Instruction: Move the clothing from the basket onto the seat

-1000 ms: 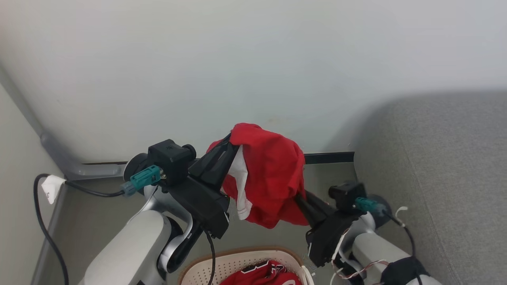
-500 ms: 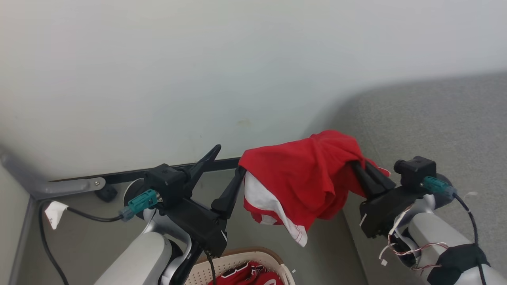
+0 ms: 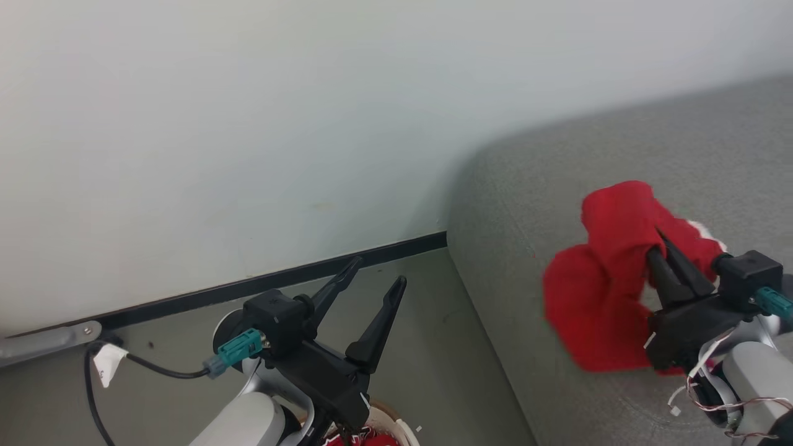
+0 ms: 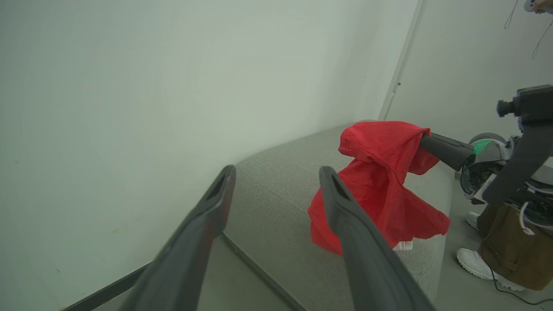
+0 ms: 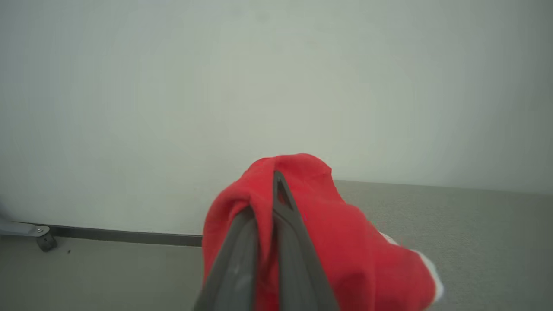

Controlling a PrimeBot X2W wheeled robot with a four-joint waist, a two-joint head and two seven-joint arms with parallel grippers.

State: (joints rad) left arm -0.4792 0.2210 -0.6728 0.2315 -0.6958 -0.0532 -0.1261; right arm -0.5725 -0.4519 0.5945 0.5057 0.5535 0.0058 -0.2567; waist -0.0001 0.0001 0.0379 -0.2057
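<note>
The red garment (image 3: 595,297) hangs over the near end of the seat (image 3: 557,161), draped around my right gripper (image 3: 658,244), whose jaws are clamped together on the cloth; I can't tell whether the hem touches it. My worry: fabric wraps the fingers (image 5: 287,233), so on release it may snag and ride back off, or slip over the rounded edge. My left gripper (image 3: 380,270) stands spread and empty above the basket (image 3: 403,427)

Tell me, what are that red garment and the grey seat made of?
The red garment looks like thin, smooth synthetic sportswear cloth, perhaps polyester: it hangs limp in soft folds from the right gripper. The seat looks upholstered in matte grey woven fabric with a fine grainy weave; its rounded corner suggests padding underneath.
</note>
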